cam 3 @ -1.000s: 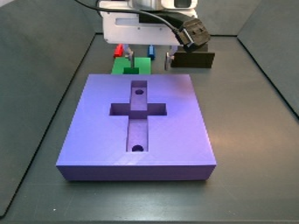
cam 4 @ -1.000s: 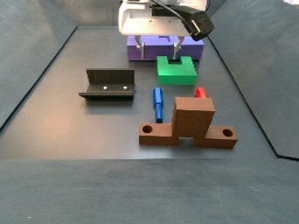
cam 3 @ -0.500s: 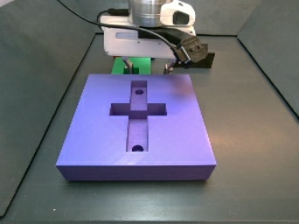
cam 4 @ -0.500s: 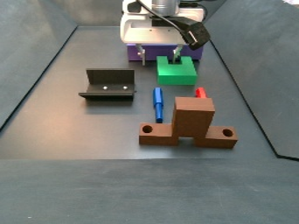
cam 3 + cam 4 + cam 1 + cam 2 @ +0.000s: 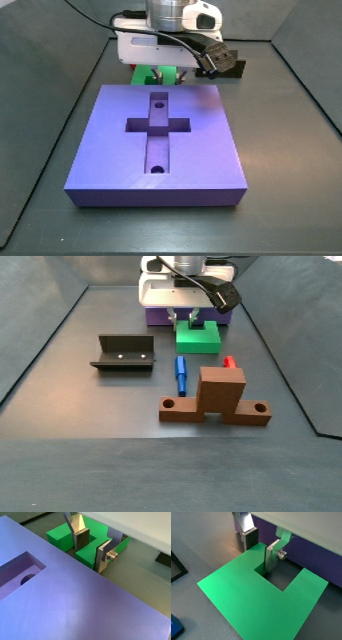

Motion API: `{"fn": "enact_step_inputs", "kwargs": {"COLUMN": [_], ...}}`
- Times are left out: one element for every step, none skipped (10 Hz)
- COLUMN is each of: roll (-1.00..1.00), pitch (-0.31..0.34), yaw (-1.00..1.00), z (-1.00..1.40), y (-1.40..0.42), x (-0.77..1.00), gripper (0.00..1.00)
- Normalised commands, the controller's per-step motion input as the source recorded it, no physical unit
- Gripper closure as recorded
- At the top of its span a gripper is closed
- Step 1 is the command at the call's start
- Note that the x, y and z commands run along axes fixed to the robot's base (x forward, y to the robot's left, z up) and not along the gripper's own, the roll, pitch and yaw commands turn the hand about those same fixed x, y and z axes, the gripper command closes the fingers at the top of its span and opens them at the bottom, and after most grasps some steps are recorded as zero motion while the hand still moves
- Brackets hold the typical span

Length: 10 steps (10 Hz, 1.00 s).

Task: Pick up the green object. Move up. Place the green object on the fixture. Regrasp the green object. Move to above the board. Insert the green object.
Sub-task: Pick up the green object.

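**Hand down over the green object, beside the board**

Your fixture (image 5: 122, 352) sits empty on the desk (image 5: 80, 406), well apart from everything else. The board (image 5: 158, 145) has nothing in its cross recess or its two holes.

The green object (image 5: 261, 599) lies flat on the desk just beside the board's far edge. In a wrist view its notch opens toward the board, with the two prongs pointing that way.

Your hand (image 5: 261, 548) is low over the piece. One finger (image 5: 272, 557) stands in the notch and the other sits just outside the piece, so the jaws straddle a prong; whether the pads actually press it, you probably can't tell from here.

In a side view the hand's body hides little of the piece (image 5: 150, 73). A blue peg (image 5: 181, 373), a red peg (image 5: 229, 361) and a brown stand (image 5: 215, 397) lie nearer the camera.
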Motion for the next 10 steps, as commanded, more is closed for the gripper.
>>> {"fn": "enact_step_inputs", "kwargs": {"roll": [0.0, 0.0, 0.0, 0.0, 0.0, 0.0, 0.0, 0.0, 0.0, 0.0], "pitch": [0.0, 0.0, 0.0, 0.0, 0.0, 0.0, 0.0, 0.0, 0.0, 0.0], "yaw": [0.0, 0.0, 0.0, 0.0, 0.0, 0.0, 0.0, 0.0, 0.0, 0.0], "z": [0.0, 0.0, 0.0, 0.0, 0.0, 0.0, 0.0, 0.0, 0.0, 0.0], "y": [0.0, 0.0, 0.0, 0.0, 0.0, 0.0, 0.0, 0.0, 0.0, 0.0], "x": [0.0, 0.0, 0.0, 0.0, 0.0, 0.0, 0.0, 0.0, 0.0, 0.0], "gripper": [1.0, 1.0, 1.0, 1.0, 1.0, 1.0, 1.0, 1.0, 1.0, 1.0]}}
